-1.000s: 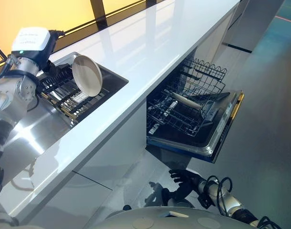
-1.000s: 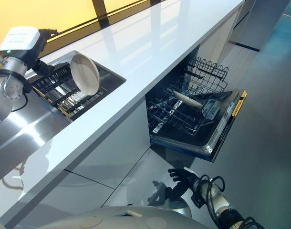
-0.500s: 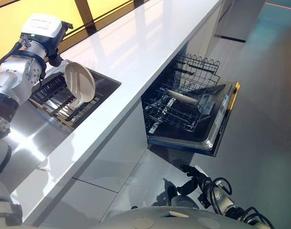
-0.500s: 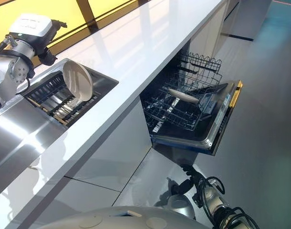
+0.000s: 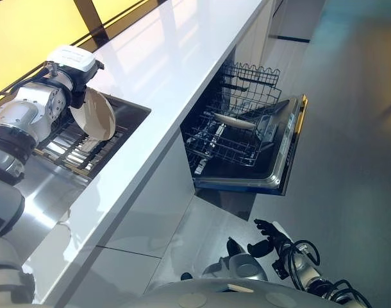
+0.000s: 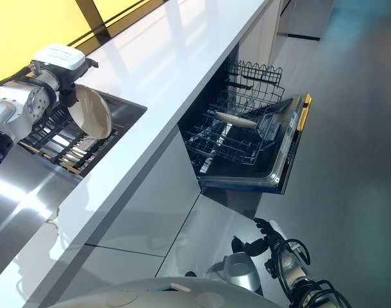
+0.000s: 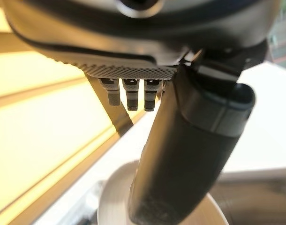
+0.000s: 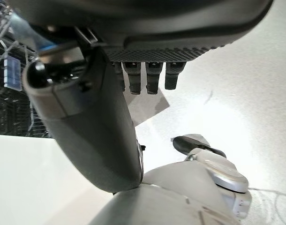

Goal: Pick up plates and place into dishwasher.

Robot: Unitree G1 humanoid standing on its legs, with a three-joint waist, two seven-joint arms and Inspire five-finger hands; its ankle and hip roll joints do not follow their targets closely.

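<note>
I see the long white counter (image 5: 183, 58) running away from me, with a steel sink (image 5: 128, 122) sunk into it on my left and a dark rack (image 5: 67, 151) lying in the sink. Under the counter the dishwasher (image 5: 282, 170) stands with its door dropped open and its wire basket (image 5: 237, 131) pulled out; one plate (image 5: 232, 120) already stands on edge in that basket. My left hand (image 5: 77, 106) is up over the sink, its thumb and fingers spread open beside a pale plate (image 5: 96, 115), which stands on edge in the rack; the left wrist view shows the thumb in front of that plate's face. My right hand (image 5: 267, 236) hangs low near the floor, well apart from the dishwasher, fingers loosely spread and holding nothing.
</note>
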